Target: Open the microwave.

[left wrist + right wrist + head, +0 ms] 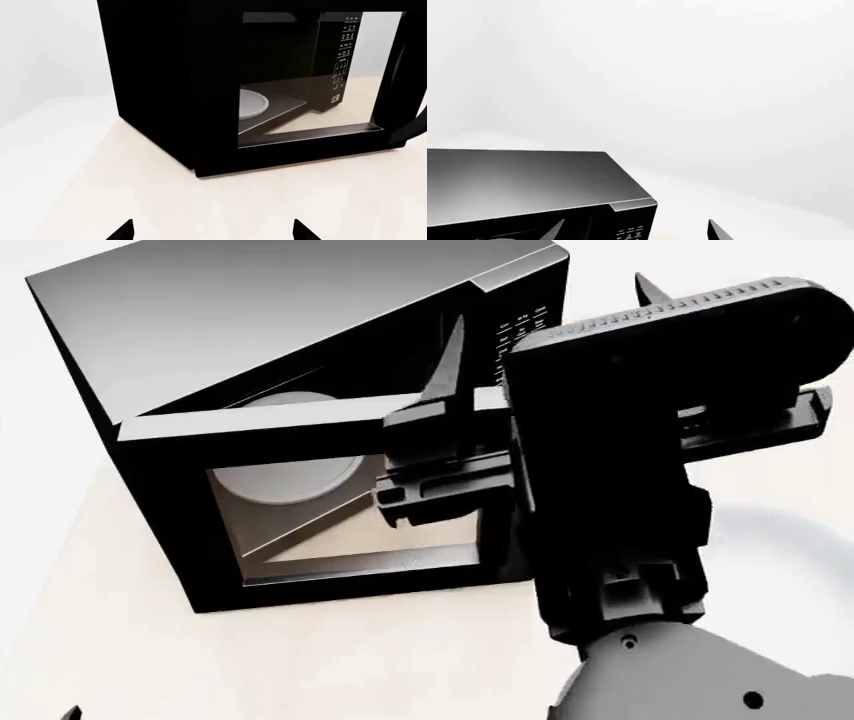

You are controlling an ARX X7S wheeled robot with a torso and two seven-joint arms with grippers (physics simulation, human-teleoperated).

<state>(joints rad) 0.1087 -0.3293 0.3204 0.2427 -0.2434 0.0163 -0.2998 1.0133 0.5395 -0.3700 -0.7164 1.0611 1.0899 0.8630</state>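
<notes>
Already the microwave (307, 350) is seen with its door (340, 505) swung partly out from the body, on a pale table (160, 660).

Through the door's glass a pale round plate (253, 104) is seen inside, and the button panel (341, 55) is visible beyond the opening. The right gripper (447, 410) is held high at the door's top edge near the panel, its fingers spread apart with nothing seen between them. Only the two separated tips of the left gripper (212, 231) are shown, low before the microwave, well apart from it.

The microwave (267, 360) door (307, 510) stands ajar, plate (287, 475) visible.
</notes>
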